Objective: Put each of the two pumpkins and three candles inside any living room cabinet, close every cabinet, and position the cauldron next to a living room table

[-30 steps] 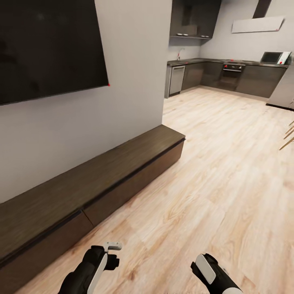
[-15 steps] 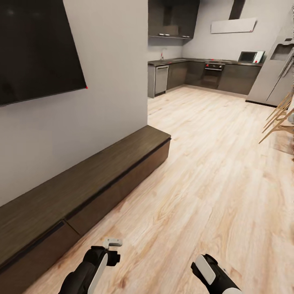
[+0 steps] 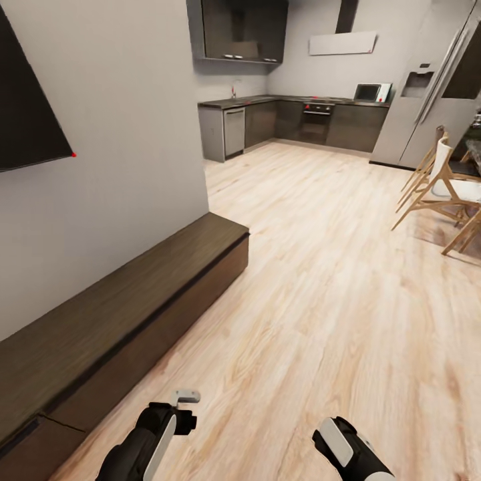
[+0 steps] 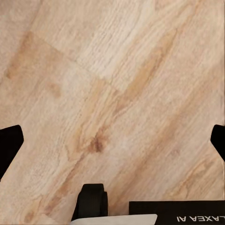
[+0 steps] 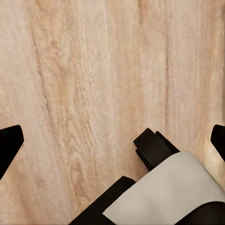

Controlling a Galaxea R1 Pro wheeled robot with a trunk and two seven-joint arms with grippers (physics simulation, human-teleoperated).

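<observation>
The cabinet point(image 3: 133, 294), a long low dark brown console, runs along the white wall at the left, and its fronts look shut. My two arms hang folded at the bottom of the head view, the left arm point(image 3: 148, 441) and the right arm point(image 3: 344, 446). The left gripper point(image 4: 112, 140) is open over bare wood floor with nothing between its fingers. The right gripper point(image 5: 112, 140) is likewise open over the floor and holds nothing. The pumpkins, candles and cauldron are out of view; part of a table shows at the right edge.
A dark TV point(image 3: 27, 127) hangs on the wall above the console. Light wood floor point(image 3: 321, 280) stretches ahead to a kitchen with dark counters point(image 3: 294, 120) and a steel fridge point(image 3: 427, 100). Wooden chairs point(image 3: 441, 194) stand at the right.
The whole head view has swung to the right: the TV and console slid left, and the fridge and chairs came into the picture. Both arms keep the same pose.
</observation>
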